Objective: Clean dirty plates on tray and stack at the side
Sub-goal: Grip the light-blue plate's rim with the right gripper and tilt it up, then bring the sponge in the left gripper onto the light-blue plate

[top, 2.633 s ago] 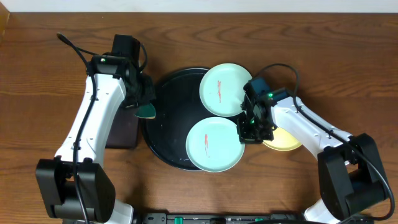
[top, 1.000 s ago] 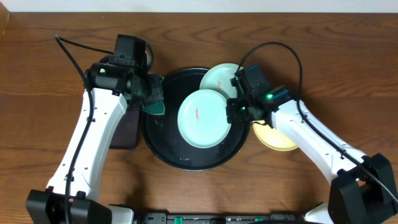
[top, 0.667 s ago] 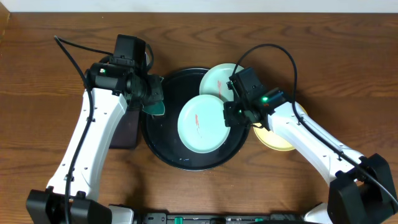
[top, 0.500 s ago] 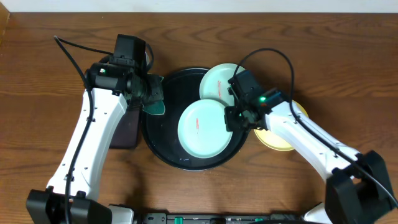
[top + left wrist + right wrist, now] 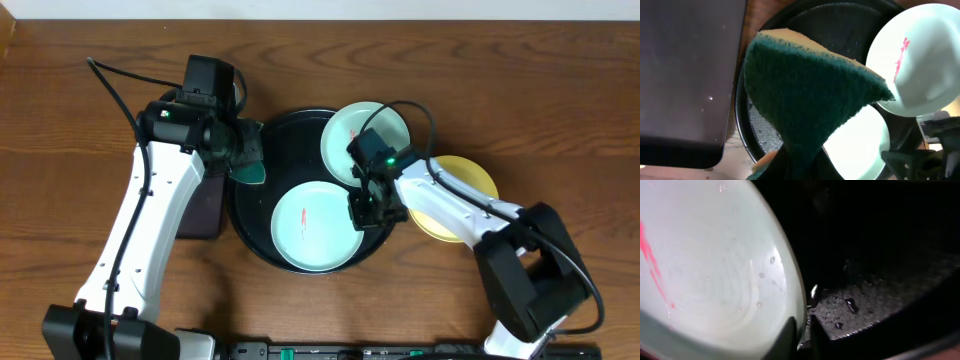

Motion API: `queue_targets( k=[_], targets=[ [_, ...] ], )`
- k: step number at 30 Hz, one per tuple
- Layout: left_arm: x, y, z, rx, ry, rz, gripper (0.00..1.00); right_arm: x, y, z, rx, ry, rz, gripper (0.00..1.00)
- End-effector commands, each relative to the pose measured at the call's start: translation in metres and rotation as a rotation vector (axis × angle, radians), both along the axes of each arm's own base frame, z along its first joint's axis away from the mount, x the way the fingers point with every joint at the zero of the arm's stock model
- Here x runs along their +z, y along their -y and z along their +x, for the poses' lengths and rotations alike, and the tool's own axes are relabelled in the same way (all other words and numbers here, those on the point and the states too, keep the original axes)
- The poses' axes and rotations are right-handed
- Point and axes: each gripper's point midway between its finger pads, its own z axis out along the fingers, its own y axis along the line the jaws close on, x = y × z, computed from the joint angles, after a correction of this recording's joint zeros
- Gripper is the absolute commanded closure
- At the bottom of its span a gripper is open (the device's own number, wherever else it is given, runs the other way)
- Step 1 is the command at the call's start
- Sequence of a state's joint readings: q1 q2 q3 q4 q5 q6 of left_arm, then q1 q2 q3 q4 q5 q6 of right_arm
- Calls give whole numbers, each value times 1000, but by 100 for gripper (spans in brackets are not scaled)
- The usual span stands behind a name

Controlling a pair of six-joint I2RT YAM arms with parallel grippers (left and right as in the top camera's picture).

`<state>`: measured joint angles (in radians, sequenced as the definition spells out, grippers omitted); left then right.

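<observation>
Pinching a blue-green plate [image 5: 312,226], right claw [image 5: 364,208]; left claw [image 5: 243,152] grips sponge [image 5: 810,95] beside rectangular tray [image 5: 685,75].

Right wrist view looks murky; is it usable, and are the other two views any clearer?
Right wrist: the plate is bright with a soft glare patch, and the tray is nearly black apart from glinting droplets. Left wrist: the sponge crowds the frame but is sharp. Overhead: evenly lit and sharp.
</observation>
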<state>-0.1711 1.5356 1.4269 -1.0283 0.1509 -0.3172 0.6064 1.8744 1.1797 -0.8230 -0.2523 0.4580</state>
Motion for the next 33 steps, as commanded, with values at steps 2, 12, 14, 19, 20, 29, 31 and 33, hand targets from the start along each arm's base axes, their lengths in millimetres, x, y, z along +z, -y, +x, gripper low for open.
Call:
queue_targets(
  k=[2, 12, 14, 19, 20, 29, 31, 33],
  targets=[
    [11, 0, 7, 8, 38, -3, 93, -3, -10, -3, 13, -25, 24, 82],
    [10, 0, 8, 8, 41, -4, 93, -13, -13, -5, 13, -51, 29, 99],
    [8, 0, 7, 8, 35, -4, 93, -11, -14, -2, 11, -45, 33, 99],
    [3, 5, 1, -5, 10, -34, 93, 11, -27, 19, 14, 28, 83, 99],
    [2, 8, 0, -11, 3, -51, 93, 16, -30, 24, 14, 45, 94, 99],
    [-19, 12, -12, 27, -66, -89, 93, 46, -50, 57, -37, 133, 164, 99],
    [-27, 14, -14, 33, -76, -90, 93, 50, -53, 61, -48, 142, 174, 99],
    [-32, 16, -14, 39, -78, -94, 93, 54, -55, 63, -52, 148, 183, 99]
  ],
)
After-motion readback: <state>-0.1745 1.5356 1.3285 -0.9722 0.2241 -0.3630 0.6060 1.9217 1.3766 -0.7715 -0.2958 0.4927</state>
